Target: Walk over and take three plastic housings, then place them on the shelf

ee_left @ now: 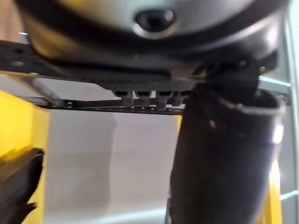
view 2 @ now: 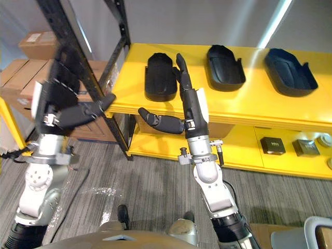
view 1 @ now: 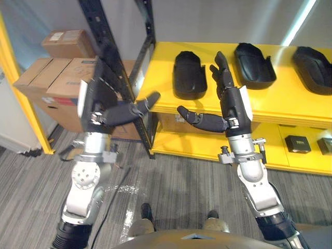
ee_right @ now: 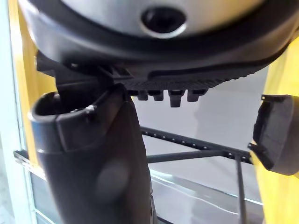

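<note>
On the top board of the yellow shelf (view 1: 280, 101) lay the left housing (view 1: 189, 75), the middle housing (view 1: 254, 63) and the right housing (view 1: 314, 62). They were 3 black shells in a row, hollow side up and well apart from one another.

Both hands were raised in front of the shelf and held nothing. The right hand (view 1: 228, 98) had its fingers straight and pointing up, with the thumb spread out to the side. It lined up with the left housing, but whether it reached that far I could not tell. The left hand (view 1: 106, 88) was spread flat too, in front of the black rack upright (view 1: 101, 31) (cardboard boxes (view 1: 57, 78) sat on the floor beyond it).

Each shell looked like thin moulded plastic, so probably light and stiff enough to keep its shape in a moderate grip. The finish looked smooth and might slip under hard fingers. The raised rim seemed the best place to take hold, with the thumb on 1 long wall and the fingers on the other, across the narrower part. Squeezing hard would likely flex the walls. A pinch at 1 end alone would probably let the shell swing.
</note>
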